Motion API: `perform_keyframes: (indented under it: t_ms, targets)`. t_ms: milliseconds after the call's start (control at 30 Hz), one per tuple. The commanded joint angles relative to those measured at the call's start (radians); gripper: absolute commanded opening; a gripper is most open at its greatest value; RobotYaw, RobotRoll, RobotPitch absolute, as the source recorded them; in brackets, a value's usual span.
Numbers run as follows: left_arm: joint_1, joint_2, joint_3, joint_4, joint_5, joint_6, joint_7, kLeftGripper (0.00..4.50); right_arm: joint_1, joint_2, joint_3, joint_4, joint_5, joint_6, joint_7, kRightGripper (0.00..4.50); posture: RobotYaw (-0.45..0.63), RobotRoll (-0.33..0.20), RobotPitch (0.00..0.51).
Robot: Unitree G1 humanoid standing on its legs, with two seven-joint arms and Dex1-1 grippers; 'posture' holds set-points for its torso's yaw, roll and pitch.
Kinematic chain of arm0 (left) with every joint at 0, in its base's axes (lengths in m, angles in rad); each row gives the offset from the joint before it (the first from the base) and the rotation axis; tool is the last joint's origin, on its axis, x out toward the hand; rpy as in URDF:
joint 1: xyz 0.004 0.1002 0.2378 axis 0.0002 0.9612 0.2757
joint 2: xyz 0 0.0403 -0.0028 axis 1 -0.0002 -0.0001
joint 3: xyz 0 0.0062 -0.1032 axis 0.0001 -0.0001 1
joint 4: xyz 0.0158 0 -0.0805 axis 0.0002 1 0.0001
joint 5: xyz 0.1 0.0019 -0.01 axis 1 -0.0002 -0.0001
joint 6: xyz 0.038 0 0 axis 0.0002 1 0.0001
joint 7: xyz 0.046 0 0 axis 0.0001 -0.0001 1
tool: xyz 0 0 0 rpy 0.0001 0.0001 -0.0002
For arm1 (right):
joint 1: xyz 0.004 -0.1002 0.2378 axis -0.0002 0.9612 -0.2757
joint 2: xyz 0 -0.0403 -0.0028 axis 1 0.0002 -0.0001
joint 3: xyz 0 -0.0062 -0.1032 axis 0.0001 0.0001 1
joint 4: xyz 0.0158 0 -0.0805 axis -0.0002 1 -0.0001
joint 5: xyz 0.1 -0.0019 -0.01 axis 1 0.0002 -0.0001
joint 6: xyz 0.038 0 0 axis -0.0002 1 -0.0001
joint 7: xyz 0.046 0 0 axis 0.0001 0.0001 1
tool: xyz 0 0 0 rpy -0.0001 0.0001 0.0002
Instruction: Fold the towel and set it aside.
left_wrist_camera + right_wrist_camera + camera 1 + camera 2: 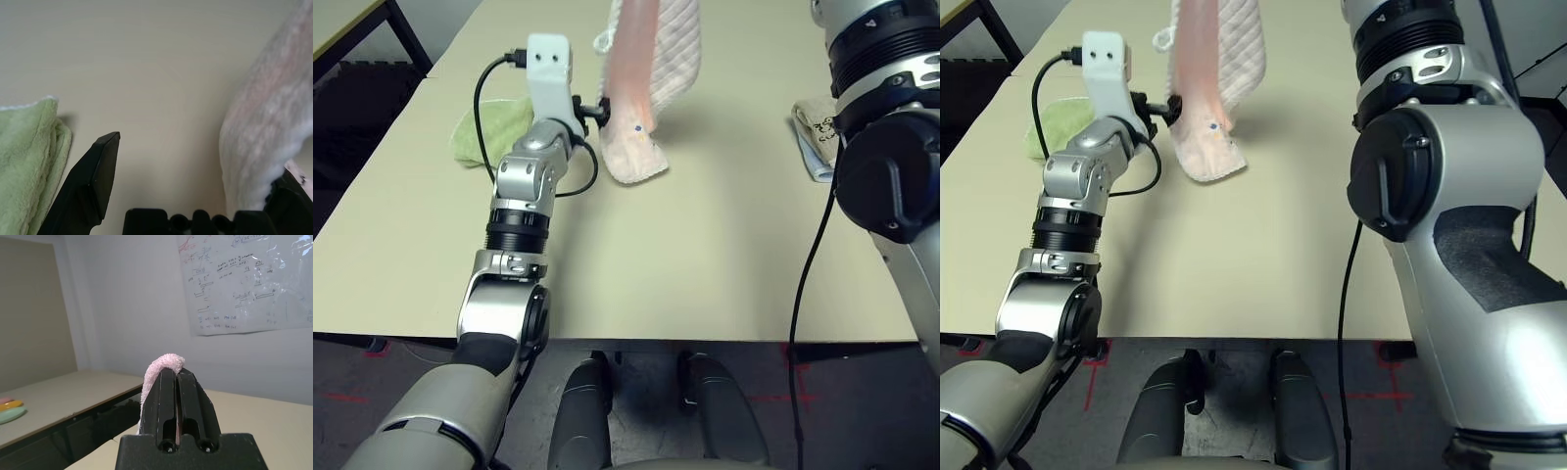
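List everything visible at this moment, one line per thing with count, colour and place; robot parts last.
towel: 1, pale pink with whitish edge, hanging from above with its lower end resting on the table.
green towel: 1, light green, folded, on the table to the left of the left gripper.
beige towel: 1, beige with dark script, folded, at the table's right side, partly hidden by the right arm.
table: 1, pale beige.
whiteboard sheet: 1, white with writing, on the wall, in the right wrist view.
left gripper: 1, black, open, beside the hanging towel's lower part.
right gripper: 1, black, shut on the towel's top, raised.
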State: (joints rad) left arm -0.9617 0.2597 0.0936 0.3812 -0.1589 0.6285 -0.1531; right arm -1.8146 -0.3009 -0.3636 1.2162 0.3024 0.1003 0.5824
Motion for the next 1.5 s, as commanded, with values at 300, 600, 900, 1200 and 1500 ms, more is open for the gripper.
perform_keyframes:
  t_ms: [300,600,900,1200,1500]
  targets:
    - [0.133,0.016,-0.065,-0.130,-0.109,0.061,-0.306,4.50,-0.020,-0.016,0.002,0.005,-0.005,-0.020,-0.007,0.03,-0.03,0.000,0.156]
    - [0.113,0.072,-0.058,-0.112,-0.140,0.153,-0.396,4.50,-0.023,-0.022,0.007,0.015,-0.015,-0.025,-0.011,0.03,-0.03,0.000,0.166]
    - [0.140,0.074,-0.063,-0.107,-0.129,0.234,-0.369,4.50,-0.031,-0.019,0.009,0.016,-0.017,-0.028,-0.014,0.03,-0.06,0.000,0.191]
    - [0.166,0.103,-0.069,-0.099,-0.125,0.301,-0.356,4.50,-0.026,-0.018,0.007,0.014,-0.015,-0.026,-0.011,0.03,-0.07,0.000,0.199]
    - [0.199,0.089,0.021,-0.194,-0.182,0.409,-0.295,4.50,-0.021,-0.019,0.008,0.014,-0.016,-0.024,-0.009,0.03,-0.07,0.000,0.202]
